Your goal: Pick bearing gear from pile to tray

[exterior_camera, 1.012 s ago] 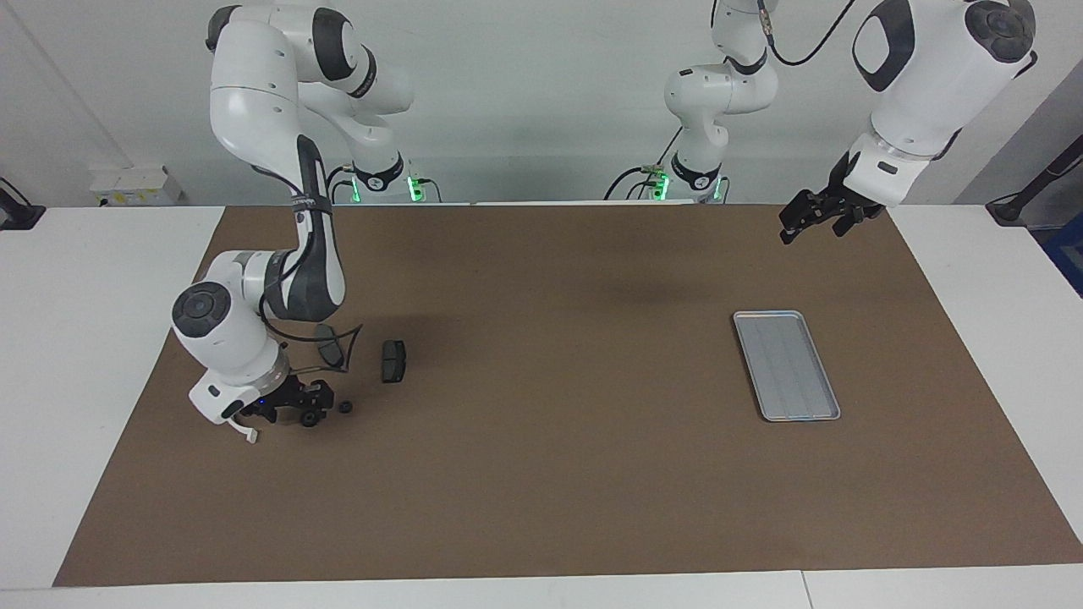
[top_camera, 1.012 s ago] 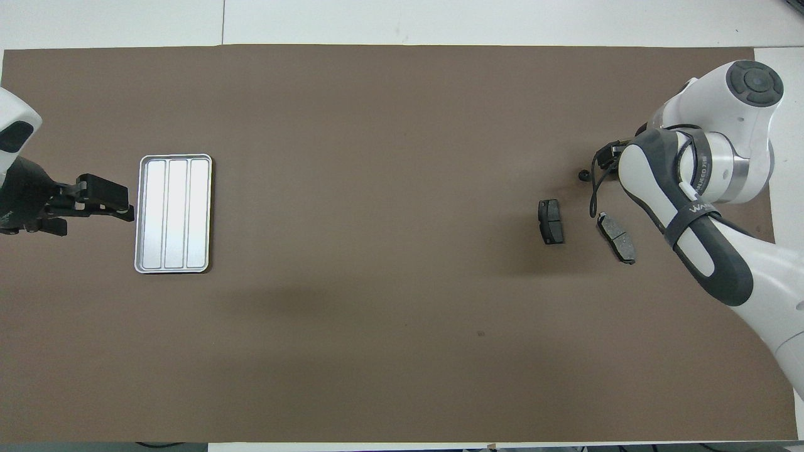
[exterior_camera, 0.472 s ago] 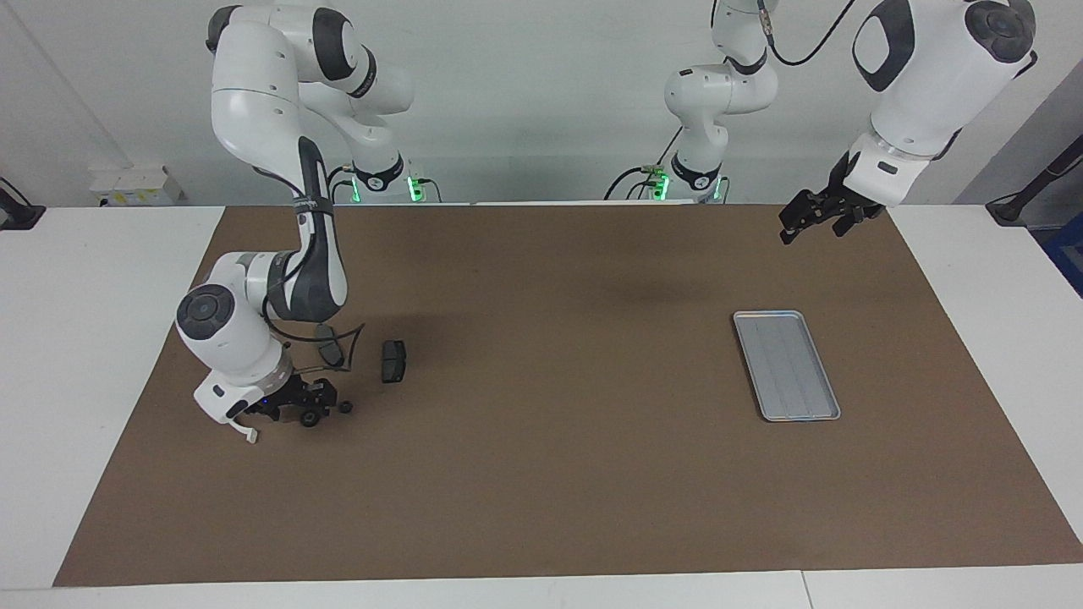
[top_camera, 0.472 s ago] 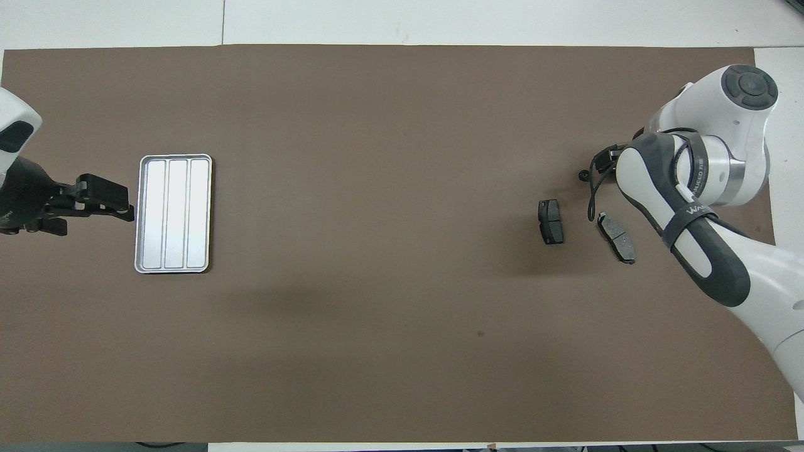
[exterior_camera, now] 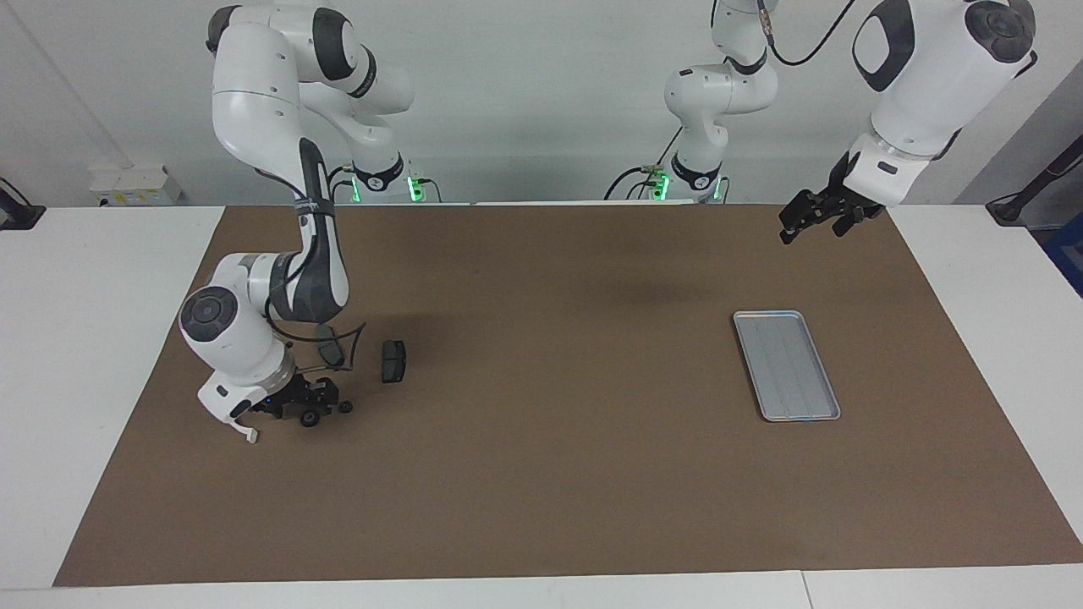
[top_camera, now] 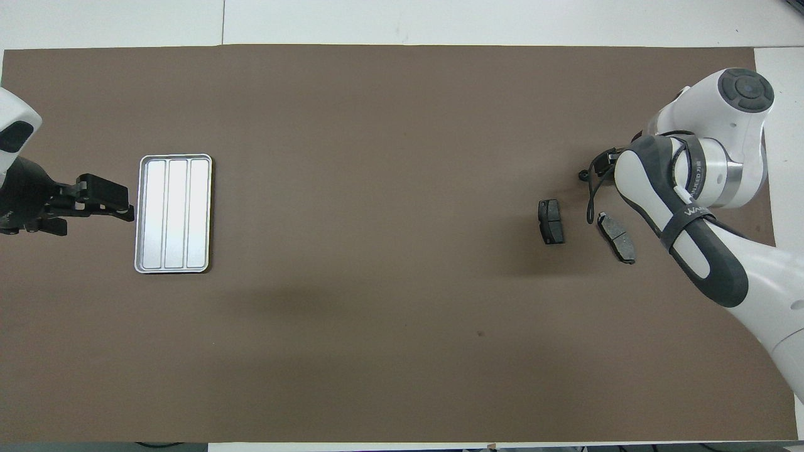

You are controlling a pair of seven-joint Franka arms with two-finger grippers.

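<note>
The pile lies on the brown mat at the right arm's end. It has two dark grey pads (exterior_camera: pixel 393 361) (exterior_camera: pixel 330 348), also in the overhead view (top_camera: pixel 551 221) (top_camera: pixel 616 236), and two tiny black round pieces (exterior_camera: pixel 310 418) (exterior_camera: pixel 345 407). My right gripper (exterior_camera: pixel 313 404) is low over the pile, right at the round pieces. In the overhead view its arm hides part of it. A white piece (exterior_camera: pixel 247 435) shows at the hand's edge. The silver tray (exterior_camera: pixel 787 365) (top_camera: pixel 174 213) lies bare at the left arm's end. My left gripper (exterior_camera: pixel 810 222) (top_camera: pixel 103 201) waits raised and open beside the tray.
The brown mat (exterior_camera: pixel 550 474) covers most of the white table. A thin black cable loop (exterior_camera: pixel 349 342) hangs off the right arm's wrist over the pad nearest to it.
The right arm's hand has shifted slightly toward the pads. The round pieces stay about where they were. The left arm has not moved.
</note>
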